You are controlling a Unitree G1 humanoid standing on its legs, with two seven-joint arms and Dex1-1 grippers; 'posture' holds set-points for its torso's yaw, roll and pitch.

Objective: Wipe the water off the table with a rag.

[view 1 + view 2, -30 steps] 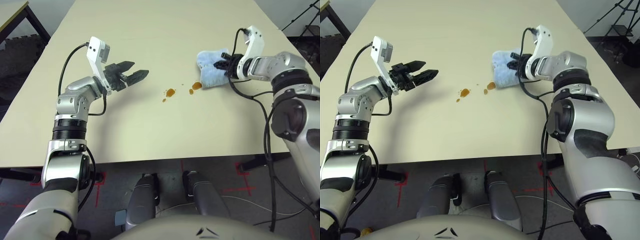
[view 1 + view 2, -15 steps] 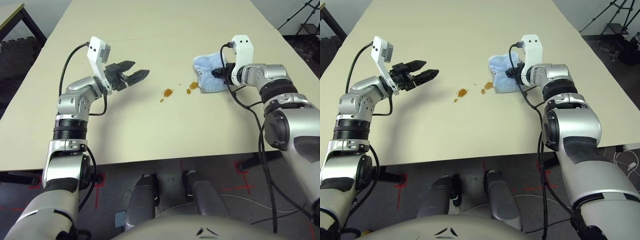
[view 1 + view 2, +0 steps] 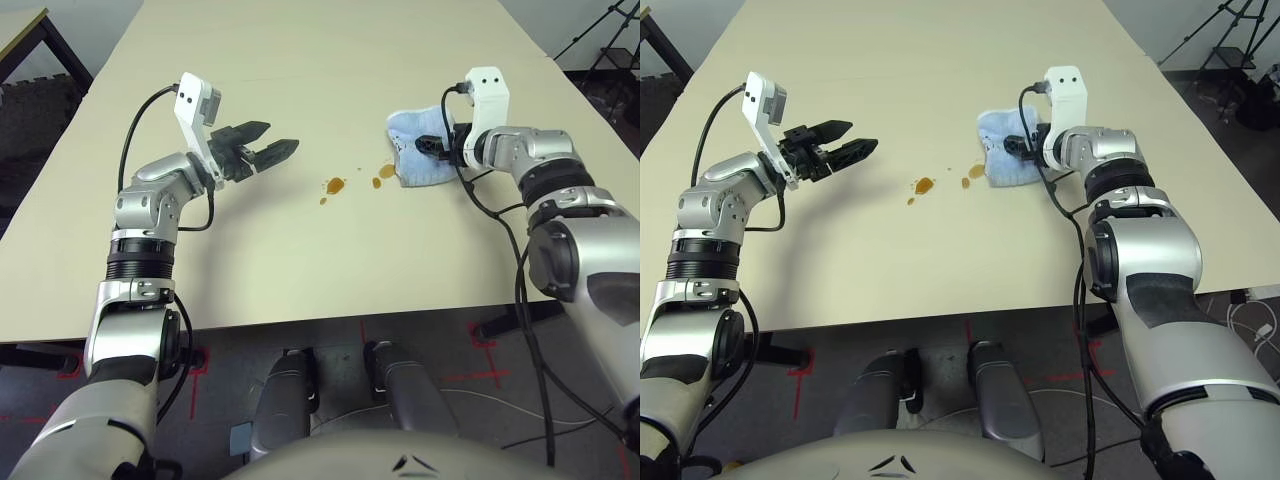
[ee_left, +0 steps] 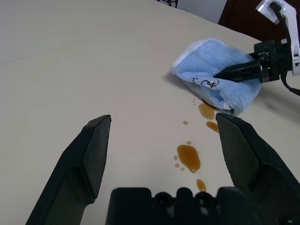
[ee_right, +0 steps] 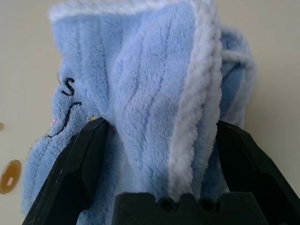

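Note:
The light-blue rag (image 3: 412,168) lies bunched on the beige table (image 3: 300,60) at the right. My right gripper (image 3: 431,146) lies low over it and is open; in the right wrist view its fingers (image 5: 75,164) stand wide on either side of a raised fold of the rag (image 5: 154,93). Amber drops of water (image 3: 337,185) sit just left of the rag, and one drop (image 3: 386,172) is at the rag's edge. My left gripper (image 3: 282,138) hovers open above the table, left of the drops, with nothing in it. The left wrist view shows the drops (image 4: 188,157) and the rag (image 4: 215,70) ahead of it.
A dark-framed side table (image 3: 25,25) stands off the far left corner. A tripod (image 3: 1230,25) stands beyond the table's right edge. Black cables hang from both wrists. The far half of the table is bare.
My right gripper's fingers have parted from a closed hold on the rag, and its wrist has turned. The rag lies in about the same place. My left arm has not moved.

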